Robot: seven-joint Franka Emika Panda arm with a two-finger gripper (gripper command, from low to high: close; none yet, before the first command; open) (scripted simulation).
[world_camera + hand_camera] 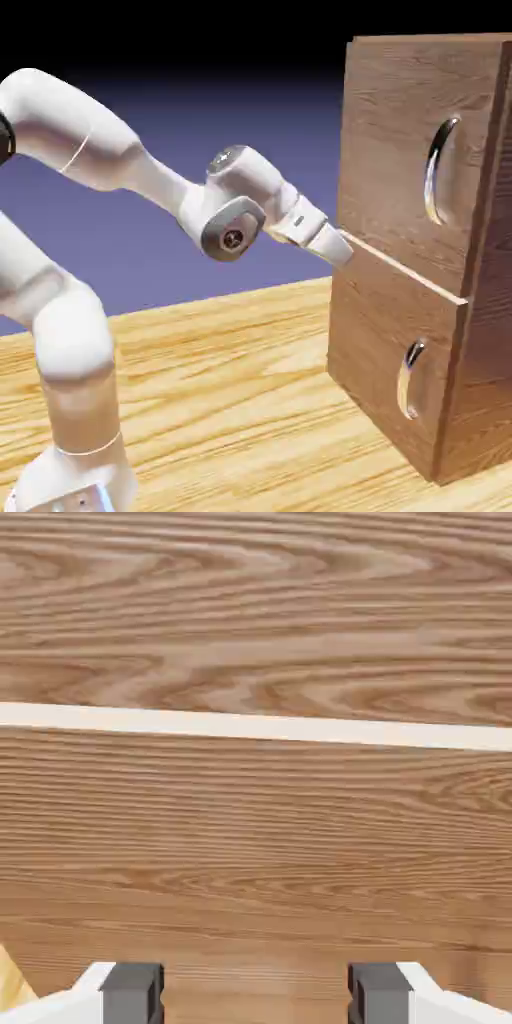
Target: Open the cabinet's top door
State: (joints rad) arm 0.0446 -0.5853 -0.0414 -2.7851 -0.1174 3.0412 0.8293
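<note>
Gripper (256,994) jaws stand open near the cabinet (405,290), before the pale strip (256,727); the top door (385,150) is shut, hiding whatever is inside. Its curved handle (434,172) stands well apart from the gripper.

Black-topped blue-violet backdrop, pale wood-grain tabletop (215,390), bright light

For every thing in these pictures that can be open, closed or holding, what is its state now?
Top door: closed, its panel flush with the cabinet front.
Bottom door: closed.
Pincer: open, with nothing between its two tips.
</note>
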